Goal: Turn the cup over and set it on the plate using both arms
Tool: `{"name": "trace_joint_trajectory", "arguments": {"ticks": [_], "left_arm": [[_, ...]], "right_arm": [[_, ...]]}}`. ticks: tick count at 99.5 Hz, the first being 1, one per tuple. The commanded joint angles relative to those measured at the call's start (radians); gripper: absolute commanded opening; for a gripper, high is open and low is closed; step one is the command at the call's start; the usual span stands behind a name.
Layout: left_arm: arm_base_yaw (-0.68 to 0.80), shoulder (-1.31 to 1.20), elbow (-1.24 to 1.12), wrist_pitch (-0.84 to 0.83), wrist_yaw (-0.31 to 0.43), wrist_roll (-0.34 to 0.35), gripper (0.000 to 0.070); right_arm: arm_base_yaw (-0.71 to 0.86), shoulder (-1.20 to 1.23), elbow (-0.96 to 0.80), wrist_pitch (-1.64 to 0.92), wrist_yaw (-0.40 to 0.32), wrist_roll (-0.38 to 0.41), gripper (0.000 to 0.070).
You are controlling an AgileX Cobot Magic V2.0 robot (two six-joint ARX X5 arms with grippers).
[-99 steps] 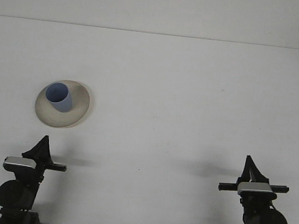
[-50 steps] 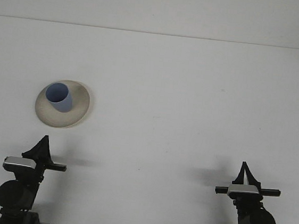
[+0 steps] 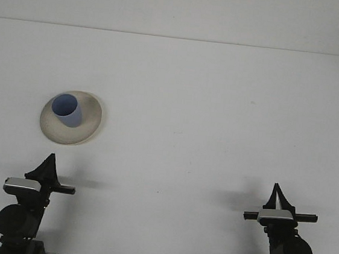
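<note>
While both arms sit low at the near edge, the scene holds four items on one white desk (image 3: 208,107).

Item 1, cup (image 3: 67,109): blue, mouth up, open rim facing the camera, standing on the plate toward its far-left part. It leans in the view, base lower right of the rim. Nothing touches it but the plate.

Item 2, plate (image 3: 84,131): cream, round, shallow, lying flat on the left half of the desk, about midway between near and far edges. Its near and right rim are bare.

Item 3, left pincer (image 3: 49,164): black, pointing away from the camera, tapering to a single dark tip. It stands near the plate's near rim, apart from it and holding nothing. Whether its fingers are wide or narrow cannot be told, since they overlap from this angle. A grey camera block with a black crossbar sits just behind it, above a round black joint.

Item 4, right pincer (image 3: 277,191): black, likewise pointing away, drawn to a narrow point with a pale strip down its middle. It is well apart from the plate and cup, over bare desk on the right side, holding nothing. Its opening cannot be told either. A grey block and crossbar sit behind it.

Soft shadows lie on the desk beside each pincer.
</note>
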Motion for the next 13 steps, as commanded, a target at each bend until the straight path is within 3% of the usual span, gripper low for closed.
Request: {"name": "trace_joint_trajectory", "arguments": {"ticks": [1,13], "left_arm": [[-0.002,-0.001,-0.02,0.012,-0.006,-0.002,0.0012],[-0.002,-0.001,-0.02,0.012,-0.006,-0.002,0.0012]], "right_arm": [[0.001,0.0,-0.002,0.011,0.0,-0.007,0.0],[0.001,0.0,-0.002,0.011,0.0,-0.007,0.0]]}}
